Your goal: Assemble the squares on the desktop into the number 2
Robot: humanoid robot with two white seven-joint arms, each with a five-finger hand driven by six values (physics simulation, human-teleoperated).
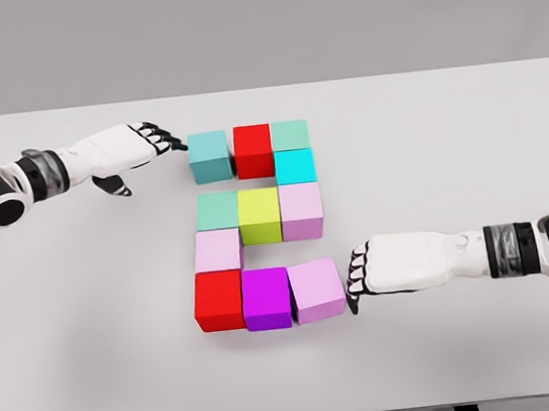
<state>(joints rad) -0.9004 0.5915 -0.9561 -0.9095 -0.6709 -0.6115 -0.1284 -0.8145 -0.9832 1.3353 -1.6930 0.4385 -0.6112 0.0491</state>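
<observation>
- Eleven coloured blocks on a white table (pixel 95 362), already laid out roughly as a 2.
- Top row: teal block (pixel 208 156), red block (pixel 253 150), pale green block (pixel 290 134); cyan block (pixel 295 167) just below on the right.
- Middle row: mint block (pixel 217 210), yellow-green block (pixel 259 215), pink block (pixel 302 210); pale pink block (pixel 217 251) beneath on the left.
- Bottom row: second red block (pixel 218 300), purple block (pixel 267 299), lilac block (pixel 317 289).
- Left hand (pixel 116 150) stretched flat, fingers extended with tips at or just short of the teal block's left face; nothing held.
- Right hand (pixel 389 265) palm down, fingers loosely curled with tips against or just beside the lilac block; nothing gripped.
- Teal block slightly apart from the red one and a little low; likely last nudge to close that gap.
- Risk: too hard a push on the teal block, shoving the red and pale green blocks along and skewing the top row.
- Risk: an off-centre push, twisting the teal block instead of sliding it straight.
- Risk: right hand pressing on, driving the whole bottom row leftward out from under the pale pink block.
- Risk: a curled finger catching a block on pulling back, dragging it out of line.
</observation>
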